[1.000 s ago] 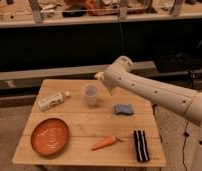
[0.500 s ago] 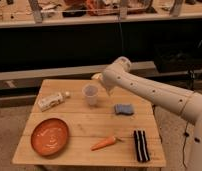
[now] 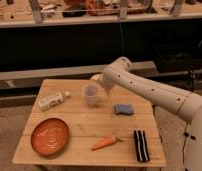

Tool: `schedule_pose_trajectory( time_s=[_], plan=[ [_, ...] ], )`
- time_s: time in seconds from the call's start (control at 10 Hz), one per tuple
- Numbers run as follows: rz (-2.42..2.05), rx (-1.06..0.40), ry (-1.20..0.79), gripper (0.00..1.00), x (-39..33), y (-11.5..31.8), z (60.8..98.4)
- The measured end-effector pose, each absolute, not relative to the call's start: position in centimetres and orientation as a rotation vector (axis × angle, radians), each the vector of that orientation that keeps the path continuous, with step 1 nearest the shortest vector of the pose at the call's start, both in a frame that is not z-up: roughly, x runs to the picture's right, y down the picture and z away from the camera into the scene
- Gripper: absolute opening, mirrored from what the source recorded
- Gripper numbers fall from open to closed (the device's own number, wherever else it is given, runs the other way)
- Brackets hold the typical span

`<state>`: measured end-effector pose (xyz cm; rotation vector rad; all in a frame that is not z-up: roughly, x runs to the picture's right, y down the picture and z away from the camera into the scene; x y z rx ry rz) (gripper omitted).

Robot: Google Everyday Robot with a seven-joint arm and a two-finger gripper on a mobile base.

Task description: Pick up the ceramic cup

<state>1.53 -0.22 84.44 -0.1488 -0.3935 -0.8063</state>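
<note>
Pale ceramic cup [image 3: 90,93] is upright at frame centre and has not moved. The gripper [image 3: 97,79] sits just behind its rim, barely shifted since a second ago, fingers spread wide and empty. Judged: final approach, grasp pending.

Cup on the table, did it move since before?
No. The cup is in the same spot, between the bottle and the blue sponge. The gripper hovers just behind it.

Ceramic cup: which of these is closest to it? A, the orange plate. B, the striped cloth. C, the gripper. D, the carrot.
C: the gripper is right by the rim of the ceramic cup, on its far side; the orange plate, carrot and striped cloth lie toward the near edge of the table.
</note>
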Motion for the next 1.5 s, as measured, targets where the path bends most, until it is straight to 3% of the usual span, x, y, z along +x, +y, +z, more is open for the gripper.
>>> schedule_pose_trajectory(
  time_s=[1.5],
  plan=[
    [-0.930,-0.164,-0.515,0.80,-1.1,2.5,86.4]
  ],
)
